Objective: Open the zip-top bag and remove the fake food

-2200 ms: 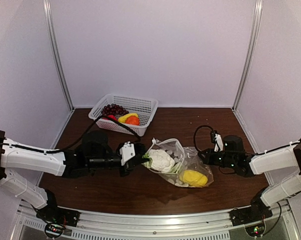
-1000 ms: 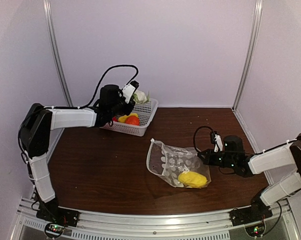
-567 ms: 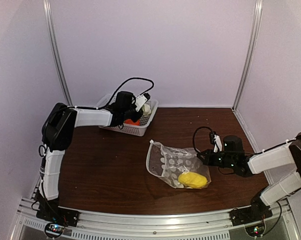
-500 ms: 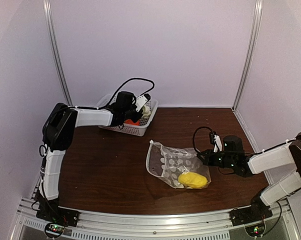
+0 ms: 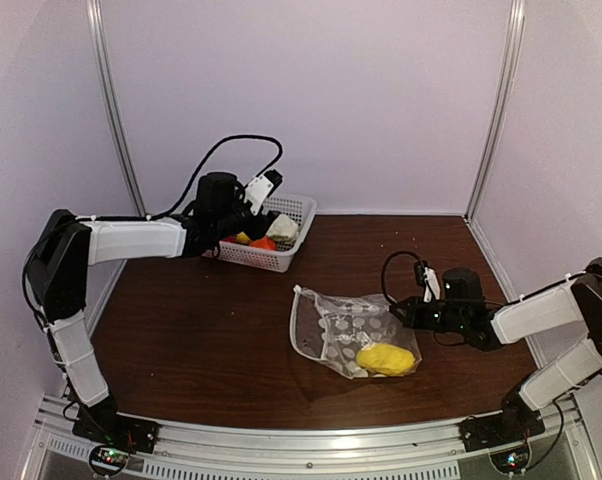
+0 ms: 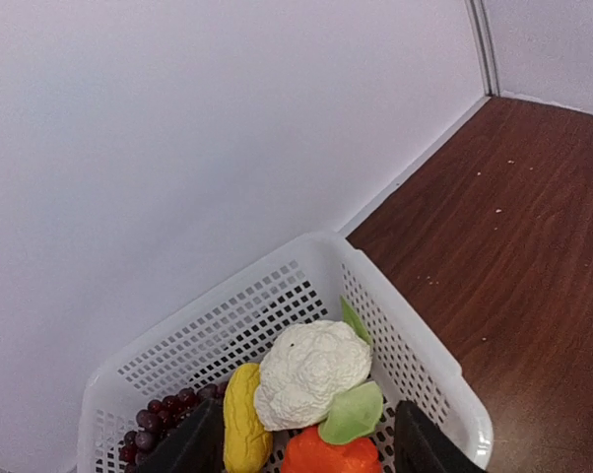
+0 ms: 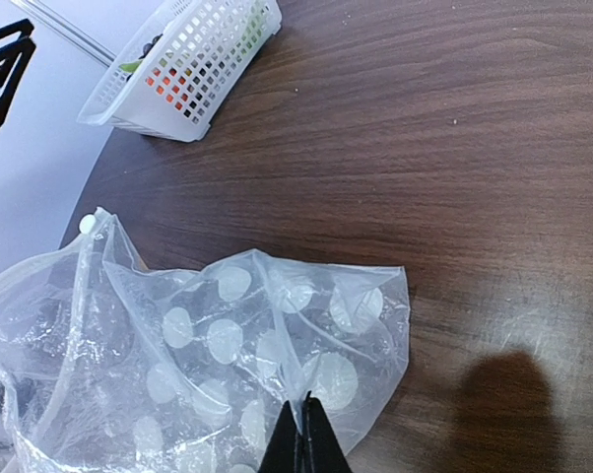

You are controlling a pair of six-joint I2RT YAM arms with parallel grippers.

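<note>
- Your right end effector (image 7: 304,439) has its fingers together, pinched on a fold of the zip-top bag (image 5: 341,335) at the bag's right-hand edge. That grip looks meant to anchor the crinkly pouch on the counter (image 5: 211,330) so it does not slide while the other arm reaches in.
- The bag lies flat, mid-counter, with its mouth turned left, towards your free arm.
- Your left end effector (image 6: 311,453) hangs over the white basket (image 6: 415,345) at the far left, fingers apart and nothing between them.
- The basket serves as the drop spot for the fake food: a white lumpy piece (image 6: 311,370) with green leaves lies on top, touching a yellow piece (image 6: 242,419) and an orange one (image 6: 331,458), with purple grapes (image 6: 164,414) beyond the yellow piece.
- One yellow lump (image 5: 386,357) sits inside the bag near its lower right corner, so by my reading the task is not finished.
- The left wrist view cuts off the left fingers at its bottom edge, showing only the tips.
- The right wrist view does not show the yellow lump.
- How wide the bag's mouth gapes is hard to judge through the wrinkled plastic.
- I can make out a small red piece in the basket.
</note>
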